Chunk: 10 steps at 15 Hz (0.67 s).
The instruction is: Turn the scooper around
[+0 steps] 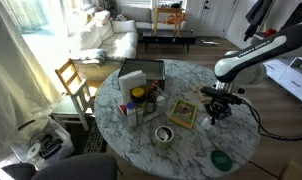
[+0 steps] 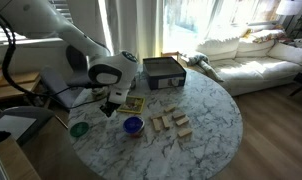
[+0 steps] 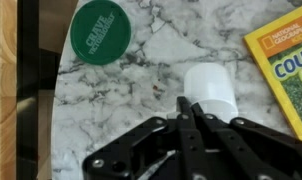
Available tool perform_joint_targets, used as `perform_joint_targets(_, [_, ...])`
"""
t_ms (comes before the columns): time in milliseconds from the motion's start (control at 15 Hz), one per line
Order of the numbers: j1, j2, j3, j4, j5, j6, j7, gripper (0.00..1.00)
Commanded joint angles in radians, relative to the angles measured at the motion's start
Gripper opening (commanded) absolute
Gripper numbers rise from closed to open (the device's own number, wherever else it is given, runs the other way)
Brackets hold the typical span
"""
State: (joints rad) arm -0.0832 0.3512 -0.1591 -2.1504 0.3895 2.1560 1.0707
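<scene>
Gripper [image 3: 191, 104] clenched, holding a white plastic object, above marble table [image 3: 141, 80], yellow book [image 3: 286, 60] to right. Blue-topped tub [image 2: 133, 125] near, untouched; green lid [image 2: 79, 128] further left.

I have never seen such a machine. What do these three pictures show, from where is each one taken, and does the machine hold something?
It is one robot arm with a two-finger end effector. Two pictures come from cameras standing around the round marble table; the third comes from a camera on the arm's wrist, looking down. On the table lie a small round tub with a blue-purple top, a flat round green lid, a shiny metal tin, a yellow magazine and small wooden blocks. The end effector looks shut and holds a white plastic object.
</scene>
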Motion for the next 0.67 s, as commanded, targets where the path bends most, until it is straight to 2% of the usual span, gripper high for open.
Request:
perform_joint_targets(0, [0.069, -0.049, -0.015, -0.062, -0.168, 0.105, 0.08, 0.01])
perform_joint_targets(467, [0.133, -0.073, -0.013, -0.113, -0.412, 0.203, 0.227, 0.01])
perform_joint_targets(533, [0.138, -0.077, -0.014, -0.117, -0.44, 0.205, 0.243, 0.12])
perform_joint_targets(600, [0.139, -0.083, -0.012, -0.122, -0.458, 0.205, 0.254, 0.29])
